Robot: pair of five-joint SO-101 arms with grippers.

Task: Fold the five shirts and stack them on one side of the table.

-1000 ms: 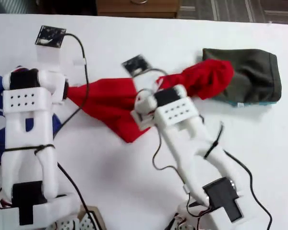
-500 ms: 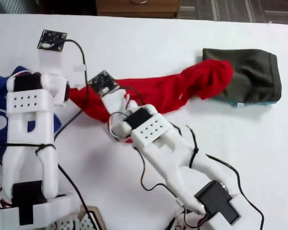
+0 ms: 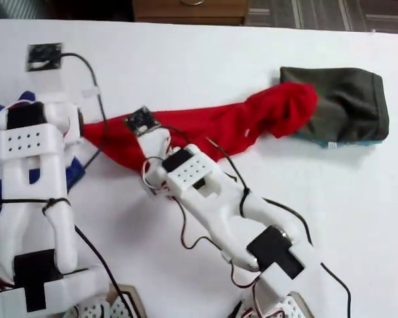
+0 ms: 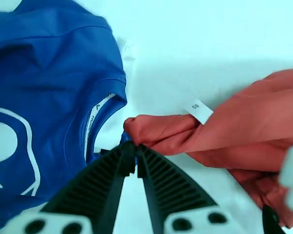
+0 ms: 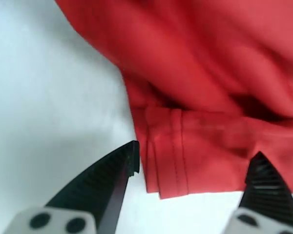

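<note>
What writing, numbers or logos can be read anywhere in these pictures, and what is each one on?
On the white tag of the red shirt: one small character, too blurred to tell letter from digit.
On the neck label of the blue shirt: tiny print, unreadable.
On the blue shirt's front, a white graphic: cut off, no readable word.

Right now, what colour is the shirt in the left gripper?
Red. The shirt in the left gripper shows best in the left wrist view.
</note>
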